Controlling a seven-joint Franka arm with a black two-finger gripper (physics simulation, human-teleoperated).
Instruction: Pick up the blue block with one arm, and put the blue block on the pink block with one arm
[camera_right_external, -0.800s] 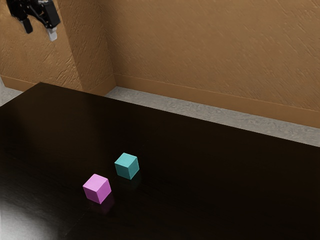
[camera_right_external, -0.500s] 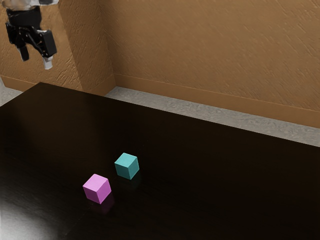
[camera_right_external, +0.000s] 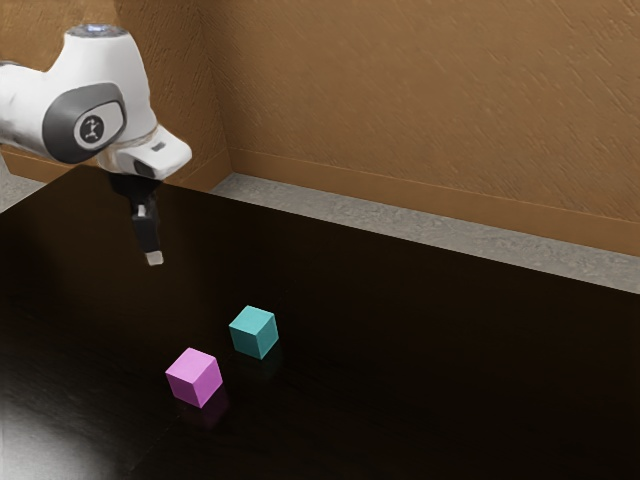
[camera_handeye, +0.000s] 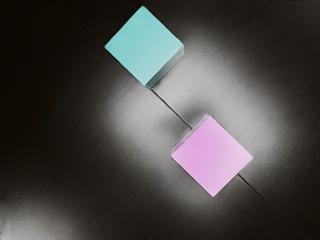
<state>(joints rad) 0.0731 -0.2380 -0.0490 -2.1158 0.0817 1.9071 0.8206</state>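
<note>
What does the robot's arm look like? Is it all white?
Mostly white, yes. The arm is fat, smooth and rounded, like a big bent tube. On its side sits a round grey cap with a small black mark in the middle. At its end is a narrow black hand with a whitish tip.

A glossy black table (camera_right_external: 420, 330) carried two small cubes, each resting flat on its surface. A blue block (camera_right_external: 253, 332) sat near a pink block (camera_right_external: 194, 377), close together but not touching.
</note>
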